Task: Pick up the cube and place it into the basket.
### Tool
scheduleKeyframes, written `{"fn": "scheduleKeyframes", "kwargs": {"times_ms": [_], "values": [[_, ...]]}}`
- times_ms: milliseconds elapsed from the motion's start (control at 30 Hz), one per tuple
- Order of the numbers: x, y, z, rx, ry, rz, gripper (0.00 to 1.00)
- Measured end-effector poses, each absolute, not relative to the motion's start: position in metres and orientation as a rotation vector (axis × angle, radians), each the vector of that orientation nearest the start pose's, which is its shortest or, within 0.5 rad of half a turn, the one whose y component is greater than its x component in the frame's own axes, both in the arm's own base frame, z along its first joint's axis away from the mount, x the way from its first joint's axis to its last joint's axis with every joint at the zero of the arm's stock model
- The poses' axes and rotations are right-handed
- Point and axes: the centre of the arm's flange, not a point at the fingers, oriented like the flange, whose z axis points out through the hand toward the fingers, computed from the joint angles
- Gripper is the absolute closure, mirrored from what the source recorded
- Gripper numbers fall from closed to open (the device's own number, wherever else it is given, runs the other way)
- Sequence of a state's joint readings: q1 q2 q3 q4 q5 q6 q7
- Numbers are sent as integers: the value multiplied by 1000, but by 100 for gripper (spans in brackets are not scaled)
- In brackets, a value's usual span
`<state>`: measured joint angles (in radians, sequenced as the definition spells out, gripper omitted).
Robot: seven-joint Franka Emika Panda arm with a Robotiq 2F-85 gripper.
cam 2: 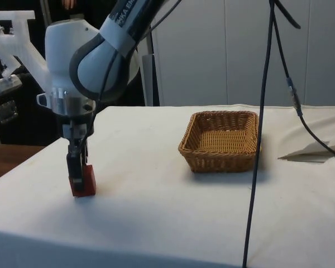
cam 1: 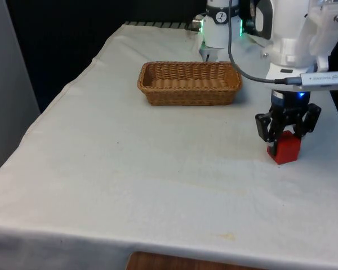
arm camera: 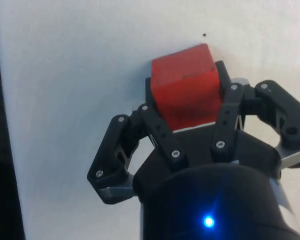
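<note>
Across the surface (cam 1: pixel 129 169), the hand (cam 1: pixel 287 130) is down at the front view's right, its two fingers set on either side of the red cube (cam 1: pixel 284 147). The cube rests on the white cloth, near the right edge. The basket (cam 1: pixel 189 82) sits further back and to the left, well apart from the cube, with nothing inside it that I can see.

From the side, the arm reaches straight down and the hand (cam 2: pixel 77 167) stands upright over the cube (cam 2: pixel 84 181), which looks to be touching the cloth. The basket (cam 2: pixel 222 140) is off to the right in this view, with open cloth between the two.

From the wrist, the cube (arm camera: pixel 186 87) sits between the black fingers (arm camera: pixel 155 127), which press against its two opposite sides. I would call that a pinch on the cube, closed or very nearly so.

To my eye this is the grasping step: the cube is caught but not yet off the cloth, so the task is barely under way. The next move calls for a straight lift, high enough to clear the basket's rim, then a carry over to it and a release above its middle. The cube looks turned a little within the grip, so it might twist as it rises
</note>
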<state>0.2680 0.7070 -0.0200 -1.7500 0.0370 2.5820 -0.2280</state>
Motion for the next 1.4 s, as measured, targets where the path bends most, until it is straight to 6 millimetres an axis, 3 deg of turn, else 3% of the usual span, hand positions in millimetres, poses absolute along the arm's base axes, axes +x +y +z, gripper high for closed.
{"fn": "scheduleKeyframes", "kwargs": {"times_ms": [233, 533, 800, 1167, 1400], "values": [[650, 165, 212, -3045, -701, -186, 97], [638, 164, 235, -3043, -707, -186, 97], [611, 164, 256, -3042, -738, -177, 97], [589, 162, 274, -3043, -763, -179, 97], [562, 155, 287, -3047, -788, -169, 97]]}}
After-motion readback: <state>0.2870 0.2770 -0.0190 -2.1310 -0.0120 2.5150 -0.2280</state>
